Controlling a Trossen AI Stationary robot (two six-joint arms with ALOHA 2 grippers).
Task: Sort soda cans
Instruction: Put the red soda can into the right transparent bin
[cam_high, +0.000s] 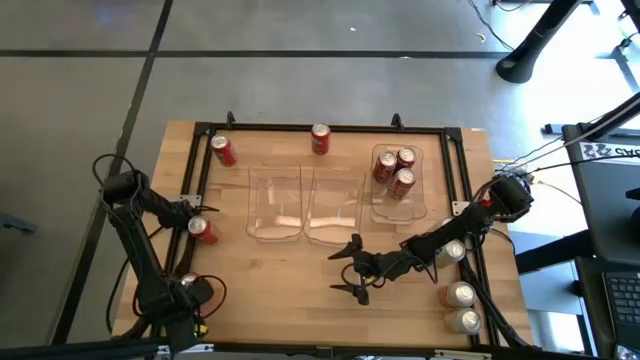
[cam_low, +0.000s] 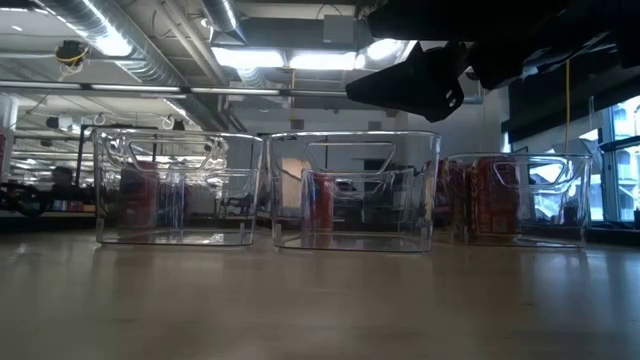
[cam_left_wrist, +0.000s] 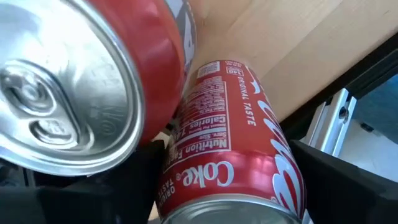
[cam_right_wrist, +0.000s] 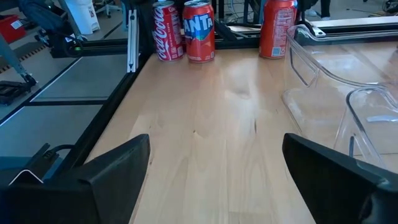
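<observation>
My left gripper (cam_high: 196, 212) is at the table's left edge, closing on a red Coke can (cam_left_wrist: 230, 143), which shows as a red can (cam_high: 203, 230) from above. A second red can (cam_left_wrist: 74, 74) stands close beside it and turns its silver top to the wrist camera. Other red cans stand at the far edge (cam_high: 223, 150) (cam_high: 320, 138). Three red cans (cam_high: 394, 170) stand in the right bin. Three pale cans (cam_high: 460, 295) stand at the right edge. My right gripper (cam_high: 350, 270) (cam_right_wrist: 216, 162) hangs open and empty over the near middle. My left gripper has the Coke can's side wall (cam_left_wrist: 180, 168) between its two fingers, with one finger (cam_left_wrist: 140, 174) on each side and the can filling the gap. The fingers run along the can's length from its silver-rimmed end. Whether its other end rests on the wood, I cannot tell.
Three clear bins sit in a row: left (cam_high: 274, 205), middle (cam_high: 333, 205), and right (cam_high: 420, 190). A black frame rail (cam_high: 190, 170) borders the table just beside the can between my left gripper's fingers. Bare wood (cam_right_wrist: 205, 112) lies in front of my right gripper.
</observation>
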